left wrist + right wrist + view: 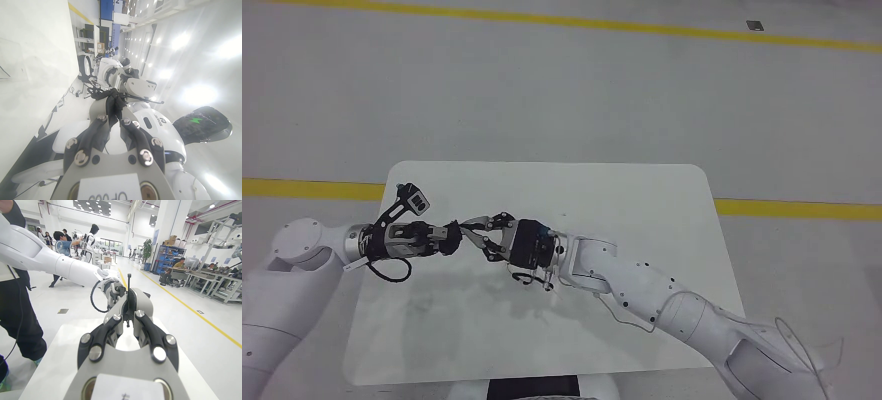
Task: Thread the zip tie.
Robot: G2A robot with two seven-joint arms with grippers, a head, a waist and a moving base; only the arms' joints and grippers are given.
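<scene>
Right pincer (pixel 131 298), centre of its wrist view, is narrowed on the tie (pixel 129 283) above the tabletop (pixel 53 351). Left pincer (pixel 114 96), mid-frame in its own view, pinches it too. In the right wrist view the tie stands upright, head (pixel 129 276) uppermost. Best to steady the head with one pincer and feed the tail (pixel 128 325) in straight.

Pale grey glossy floor (pixel 542 90), yellow lines (pixel 572 22) running across it, small dark plate (pixel 754 25) set in beside far line. White table (pixel 662 200), rounded corners. Big open hall, white walls, thick white column (pixel 164 228). Potted plant (pixel 147 249) near column foot, blue rack (pixel 170 255) just beside it, cardboard boxes on top. Desks (pixel 208 279) in rows along one yellow line. Rows of ceiling lamps (pixel 90 203), hard bright glare overhead
</scene>
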